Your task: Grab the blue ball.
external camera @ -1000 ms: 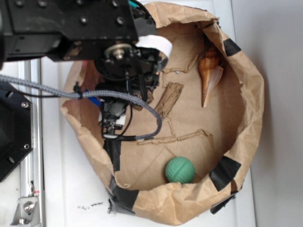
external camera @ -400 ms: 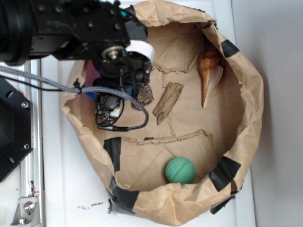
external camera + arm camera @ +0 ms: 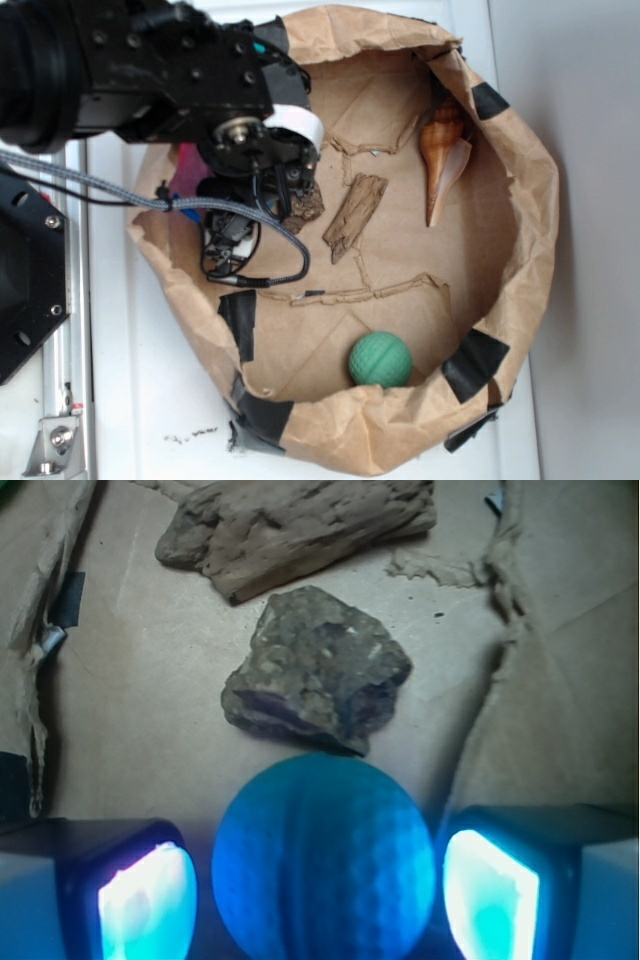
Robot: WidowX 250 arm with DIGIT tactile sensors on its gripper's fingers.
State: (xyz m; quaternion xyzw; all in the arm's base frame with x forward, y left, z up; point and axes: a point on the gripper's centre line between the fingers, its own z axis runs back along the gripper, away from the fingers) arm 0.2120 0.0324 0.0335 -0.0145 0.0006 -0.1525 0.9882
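**Blue ball sitting between my fingers**

I am looking down through my wrist camera at the blue ball [image 3: 323, 860], which is filling the lower middle of the view. My gripper [image 3: 320, 885] is straddling it: one glowing finger pad [image 3: 145, 900] is showing to the left of the ball and the other to the right. The fingers are standing apart, and a thin dark gap is showing on each side of the ball, so I am not clamping it. The ball is resting on the brown paper floor.

Just beyond the ball a dark, rough rock [image 3: 318, 668] is lying, close to the ball's far edge; whether the two are touching I cannot tell. Farther on, a long piece of bark [image 3: 300, 525] is lying across the top of the view, near the rock.

From the outside camera, my arm [image 3: 150, 70] is reaching over the left part of a crumpled brown paper bag [image 3: 530, 200] patched with black tape, and it is hiding the ball and my gripper there. The bag is sitting on a white table [image 3: 150, 400]. Inside it, a green ball [image 3: 380, 360] is lying near the lower rim, well apart from my arm, and a pointed brown seashell [image 3: 443, 160] is lying toward the upper right.
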